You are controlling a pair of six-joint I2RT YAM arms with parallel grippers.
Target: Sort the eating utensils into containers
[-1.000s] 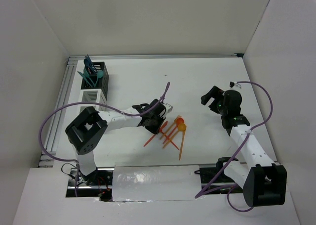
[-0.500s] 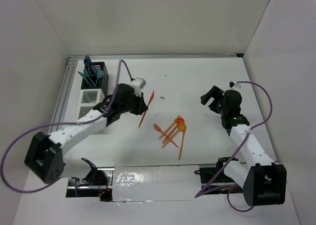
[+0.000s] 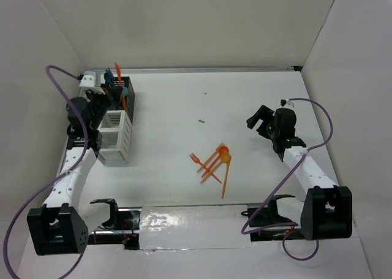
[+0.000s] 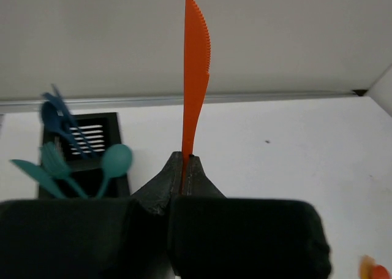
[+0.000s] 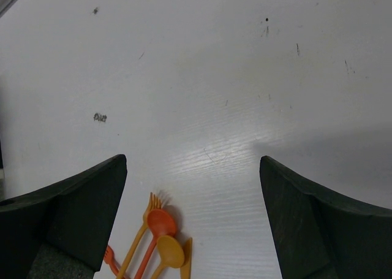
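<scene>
Where the left claw (image 4: 185, 160) pinches (handle end), an orange knife (image 4: 197, 64) juts out.

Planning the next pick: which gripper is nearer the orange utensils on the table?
Right. The right gripper hangs right of the orange utensils; the left gripper is far left, by the black bin.

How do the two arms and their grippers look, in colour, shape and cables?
The left arm and the right arm are alike: white tubular links joined by blocky black housings. A purple cable loops beside each arm. The left gripper and the right gripper have black, wedge-shaped fingers.
</scene>
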